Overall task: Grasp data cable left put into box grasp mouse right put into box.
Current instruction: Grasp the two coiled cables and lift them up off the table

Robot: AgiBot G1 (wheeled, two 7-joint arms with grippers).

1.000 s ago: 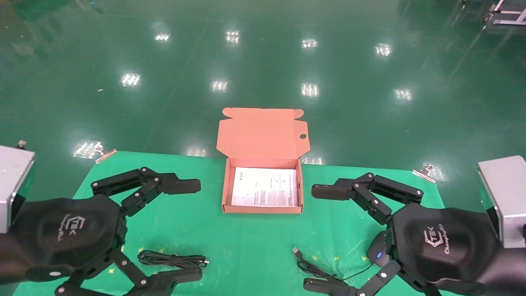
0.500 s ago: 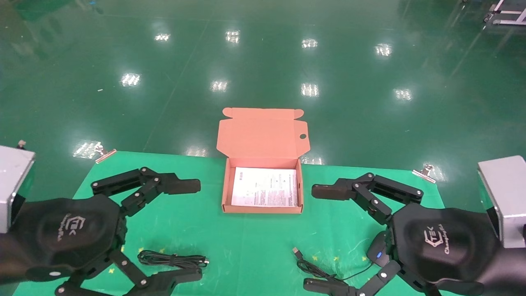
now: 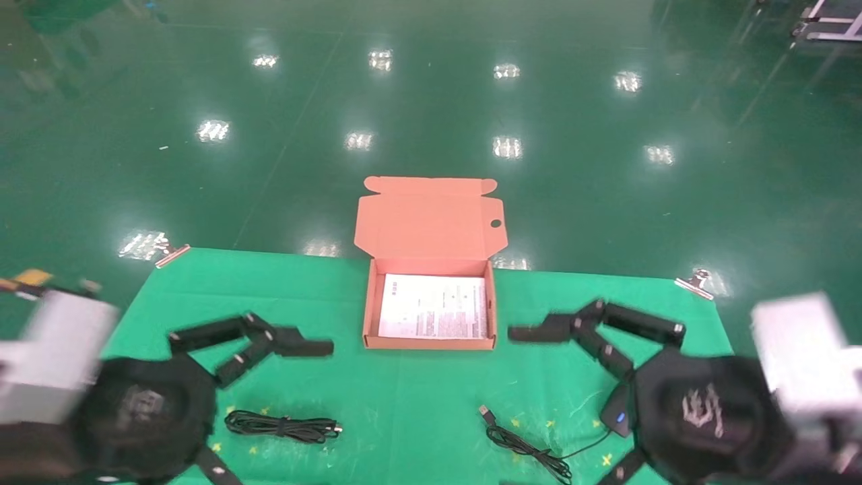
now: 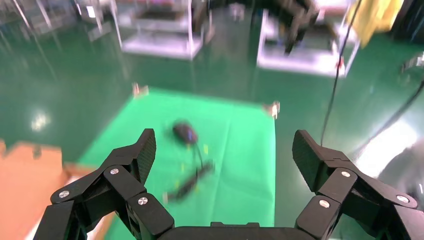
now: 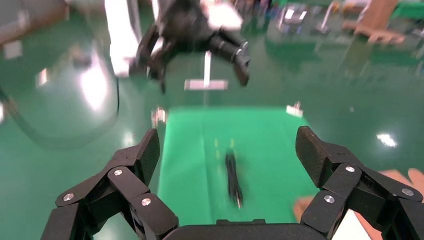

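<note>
Black left gripper [image 4: 223,160] and right gripper [image 5: 227,157] both gape wide, holding nothing

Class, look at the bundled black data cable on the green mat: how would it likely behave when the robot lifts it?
The data cable is thin and bundled, so it probably sags at both ends when pinched midway. It looks light. Its plug end might swing or catch the box wall.

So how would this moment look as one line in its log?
left tool: open, empty | right tool: open, empty | data cable, mouse: on table | box: open
</note>
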